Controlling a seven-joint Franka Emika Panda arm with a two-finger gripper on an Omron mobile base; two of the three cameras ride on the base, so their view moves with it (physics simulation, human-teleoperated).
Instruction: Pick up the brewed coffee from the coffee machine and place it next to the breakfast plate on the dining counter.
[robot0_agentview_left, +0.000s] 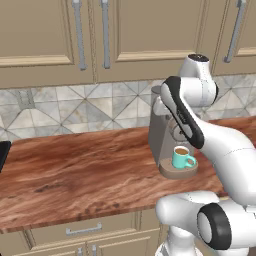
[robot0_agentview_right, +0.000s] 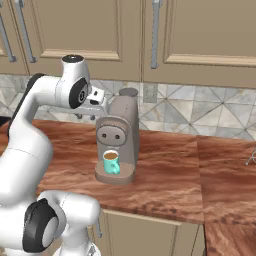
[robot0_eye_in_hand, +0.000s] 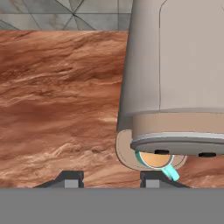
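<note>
Teal mug (robot0_agentview_left: 182, 157) (round, glossy ceramic)

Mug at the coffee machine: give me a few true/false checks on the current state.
1. The mug stands on the coffee machine's round drip base. True.
2. The mug is empty. False: brown coffee shows at its rim.
3. The end effector is closed on the mug. False: its fingertips stand apart above the counter, holding nothing.
4. The mug is teal. True.
5. The mug lies tipped on its side. False: it stands upright.
</note>
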